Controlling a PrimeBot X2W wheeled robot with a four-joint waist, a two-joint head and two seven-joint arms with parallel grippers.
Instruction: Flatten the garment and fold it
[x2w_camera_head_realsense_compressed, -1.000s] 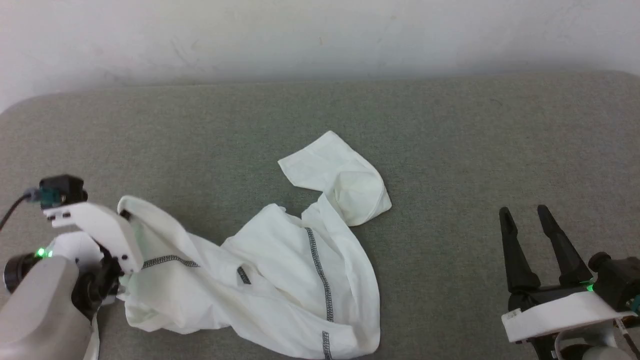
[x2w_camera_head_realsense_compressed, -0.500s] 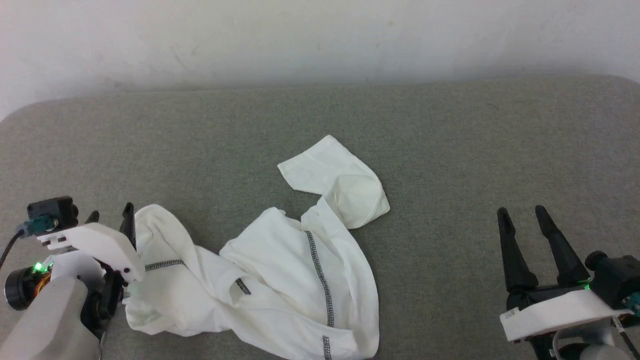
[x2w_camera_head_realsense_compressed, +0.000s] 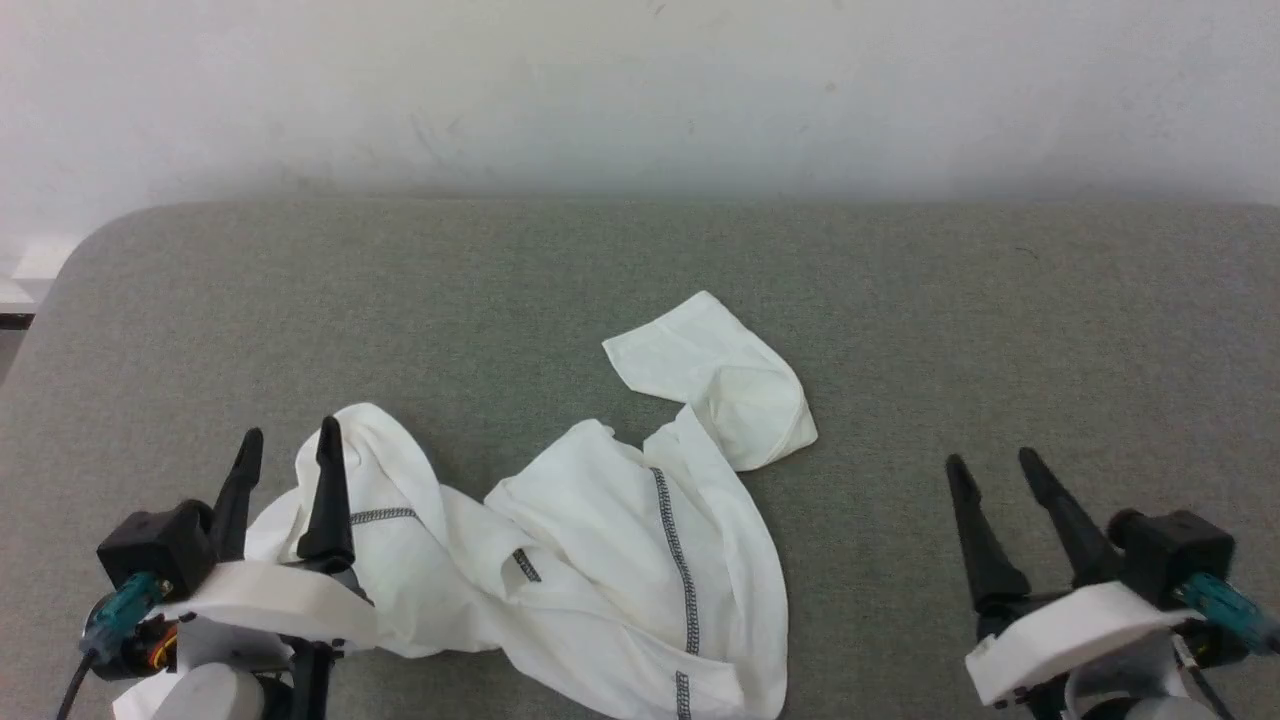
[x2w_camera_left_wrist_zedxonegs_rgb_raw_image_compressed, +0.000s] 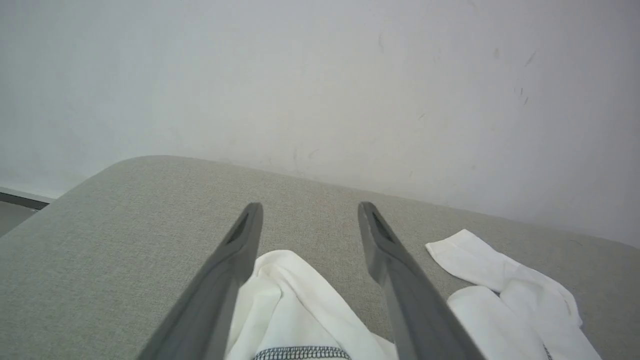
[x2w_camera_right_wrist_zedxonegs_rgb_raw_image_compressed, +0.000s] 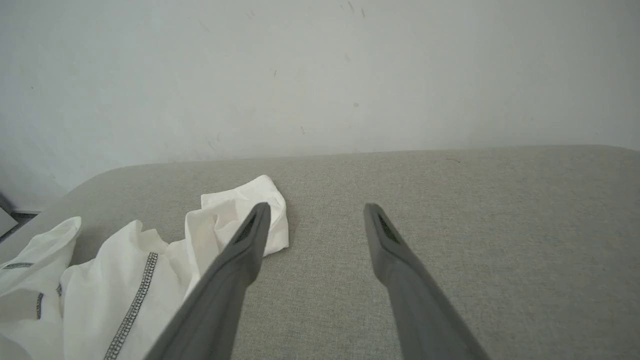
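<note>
Grippers both raised above near edge of grey fabric-covered surface, fingers pointing toward far white wall. Left gripper at near left: jaws spread wide, a clear gap between the two dark fingers, nothing pinched. In head view its right finger overlaps the leftmost fold of the garment; contact between finger and cloth cannot be told from that angle. Left wrist view shows the same gripper with fingers apart and a rounded hump of white cloth lying low between them, under the finger line, with bare grey surface visible beyond the tips. Right gripper at near right: jaws equally wide, empty, well apart from the cloth, with open surface between it and the garment's right edge. Right wrist view confirms it: gripper fingers spread over bare surface, the garment off to the left of that view, the left finger only crossing in front of the sleeve by line of sight. Garment lies crumpled and unfolded on the surface, left of centre and toward the near edge, its near hem running out of the bottom of the head view. One sleeve sticks out toward the far right, partly doubled over itself. Long grey zigzag seam runs near-to-far down the main bunched body; a shorter seam crosses the left fold just beside the left gripper's right finger.
</note>
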